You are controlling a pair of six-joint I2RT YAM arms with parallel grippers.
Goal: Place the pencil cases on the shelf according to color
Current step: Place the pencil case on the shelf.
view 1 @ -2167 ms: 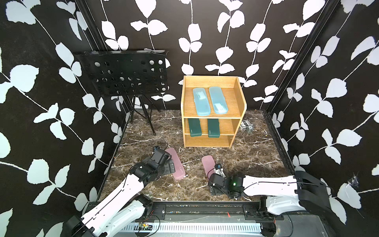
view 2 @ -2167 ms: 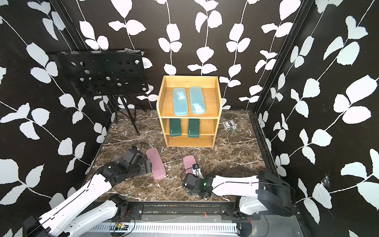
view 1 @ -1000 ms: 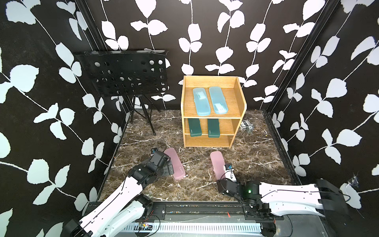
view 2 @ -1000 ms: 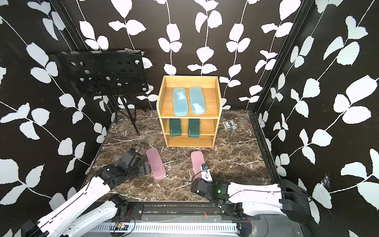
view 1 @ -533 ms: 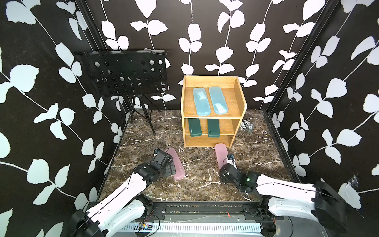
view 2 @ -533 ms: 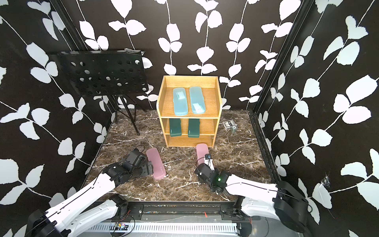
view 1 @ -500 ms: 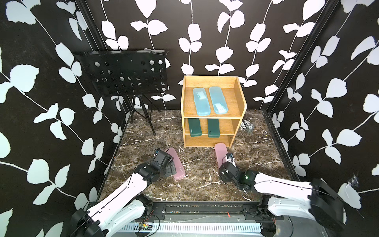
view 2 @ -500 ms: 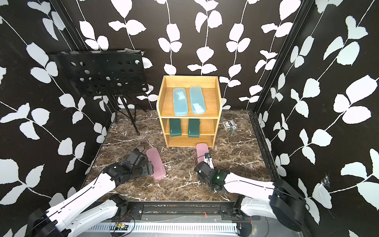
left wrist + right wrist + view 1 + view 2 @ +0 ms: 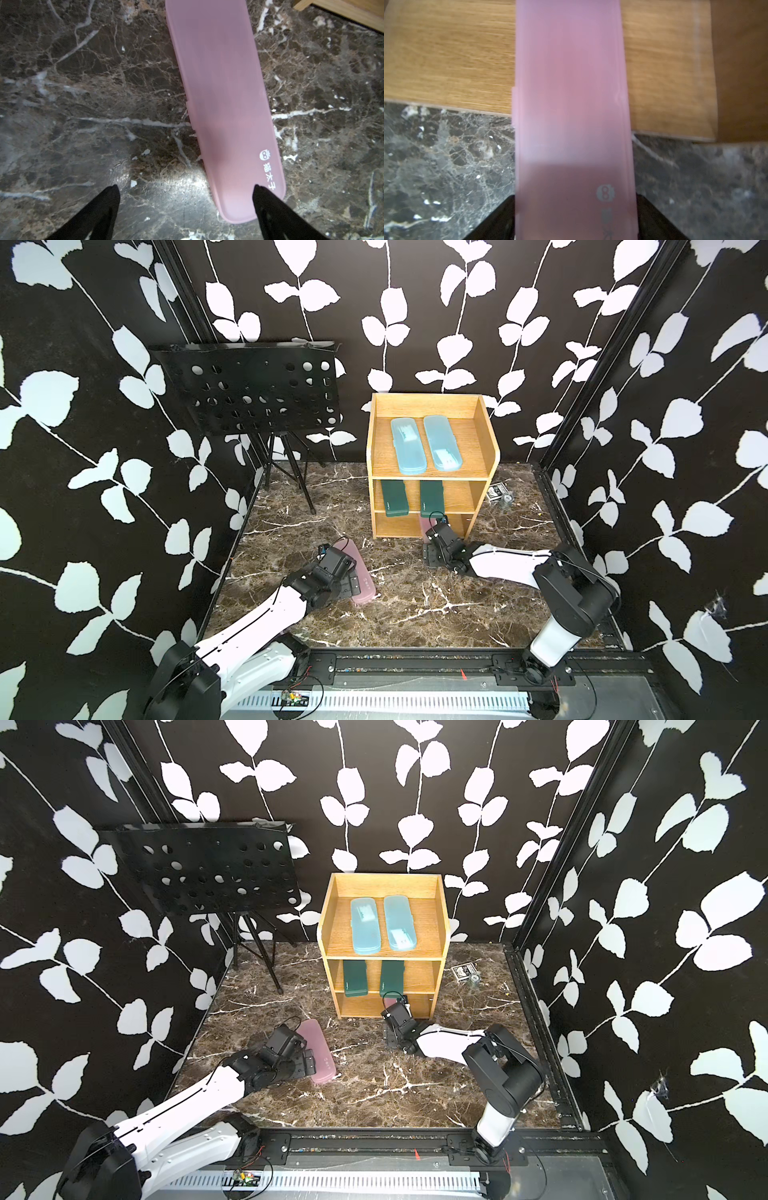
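The light-oak shelf (image 9: 432, 406) holds two light blue pencil cases (image 9: 408, 445) on top and two dark green ones (image 9: 395, 497) on the middle tier. My right gripper (image 9: 575, 199) reaches low to the bottom tier (image 9: 446, 52), its fingers against both long edges of a pink pencil case (image 9: 571, 104). That case lies half onto that tier. In both top views only a sliver of this case (image 9: 390, 1002) shows. The other pink case (image 9: 224, 93) lies flat on the marble floor. My left gripper (image 9: 185, 187) is open at its near end, one finger over the case, the other over the floor.
A black perforated music stand (image 9: 257, 389) on a tripod stands at the back left. A small dark card box (image 9: 496, 491) and a small round thing (image 9: 508, 499) lie on the floor right of the shelf. Patterned walls close in three sides.
My right arm has carried its pink case from the front floor up to the shelf and pushed its far end onto the bottom tier. My left gripper has shifted slightly beside the other pink case.
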